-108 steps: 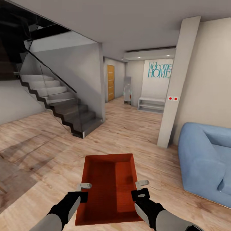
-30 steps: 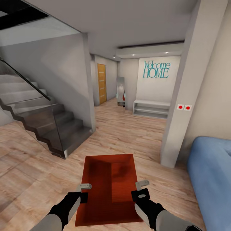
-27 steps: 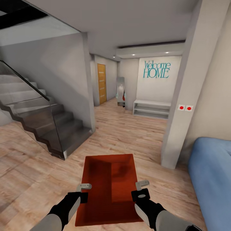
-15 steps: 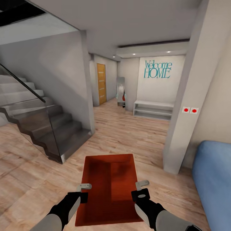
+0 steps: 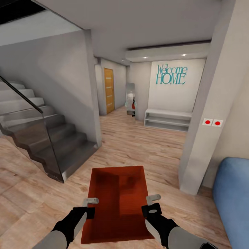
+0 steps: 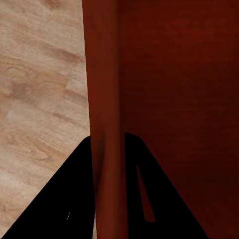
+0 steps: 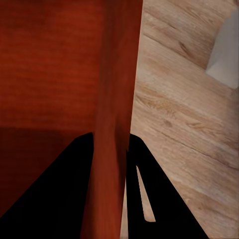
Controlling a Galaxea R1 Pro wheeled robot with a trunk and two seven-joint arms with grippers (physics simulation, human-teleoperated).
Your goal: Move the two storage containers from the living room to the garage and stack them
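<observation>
One orange-red storage container (image 5: 118, 204) hangs level in front of me above the living room's wood plank floor, carried by both arms. My left gripper (image 5: 91, 200) is shut on its left long wall (image 6: 105, 124), a finger on each side of the thin wall. Shut on the right long wall (image 7: 115, 114) is my right gripper (image 5: 153, 198). The bin is lidless and holds nothing. The garage is out of view.
A dark staircase (image 5: 45, 138) with a glass side panel stands left. A white pillar (image 5: 204, 114) and a blue sofa (image 5: 233, 197) stand right. Between them plank floor runs to a hallway with a white bench (image 5: 167, 119), a "Welcome HOME" wall (image 5: 171, 74) and a wooden door (image 5: 109, 90).
The whole view has moved forward: stairs, pillar and sofa have slid outward and closer. Both grippers keep the same hold on the container.
</observation>
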